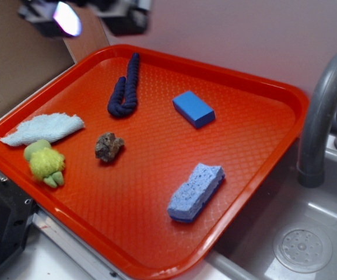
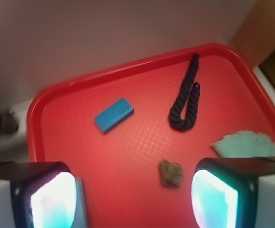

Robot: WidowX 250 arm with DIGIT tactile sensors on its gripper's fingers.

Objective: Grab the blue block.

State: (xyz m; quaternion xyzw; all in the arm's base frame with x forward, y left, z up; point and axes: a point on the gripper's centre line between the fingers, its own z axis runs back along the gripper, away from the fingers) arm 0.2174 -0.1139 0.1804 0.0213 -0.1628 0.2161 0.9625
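Nothing grabbed yet: reach, descent and closing all left. Big red textured plastic tray (image 2: 128, 156) spread out below. Gripper (image 2: 132, 190) high above, jaws wide apart, empty. Ahead and right, dark navy twisted rope (image 2: 185, 102). Ahead and left, lying flat and untouched, small smooth saturated blue rectangular block (image 2: 114, 115). Just ahead between the jaws, tiny brown lumpy rock (image 2: 170, 173).
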